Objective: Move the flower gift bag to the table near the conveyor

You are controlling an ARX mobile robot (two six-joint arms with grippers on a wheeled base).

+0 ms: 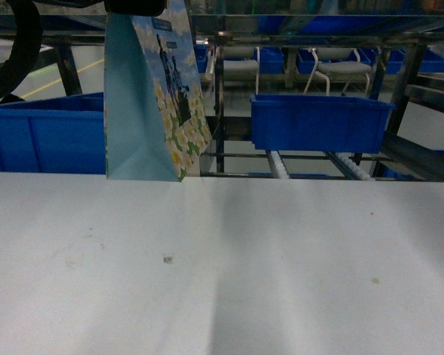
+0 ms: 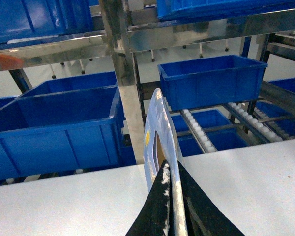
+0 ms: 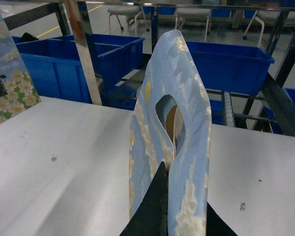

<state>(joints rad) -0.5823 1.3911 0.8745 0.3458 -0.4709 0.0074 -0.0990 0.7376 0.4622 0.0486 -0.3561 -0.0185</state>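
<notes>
Head view: tall paper flower gift bag point(image 1: 152, 103), pale blue side panel, white-and-yellow daisies on the face, hangs upright at the far edge of the plain white-grey tabletop point(image 1: 281, 266). Its top runs out of frame under a dark fixture. Cannot tell whether its base touches the tabletop or hovers just over it. A tiny dark square mark point(image 1: 168, 259) lies nearer the camera than the bag.

Just behind the bag: conveyor point(image 1: 281, 164), a shiny steel frame with rows of small white rollers. A blue plastic bin point(image 1: 318, 122) sits on the rollers right of the bag; another blue plastic bin point(image 1: 44, 137) sits left of it.

Left wrist view: left fingers point(image 2: 152, 216), black, pinched tight on the bag's point(image 2: 160, 132) top edge beside the cut-out handle. Steel upright and bins lie directly beyond.

Right wrist view: right fingers point(image 3: 152, 206) closed on the top of a second, sky-blue cloud-print paper bag point(image 3: 191, 147) with an oval handle hole, held over the tabletop. The flower gift bag point(image 3: 5, 83) shows at the far left of it, well apart.
</notes>
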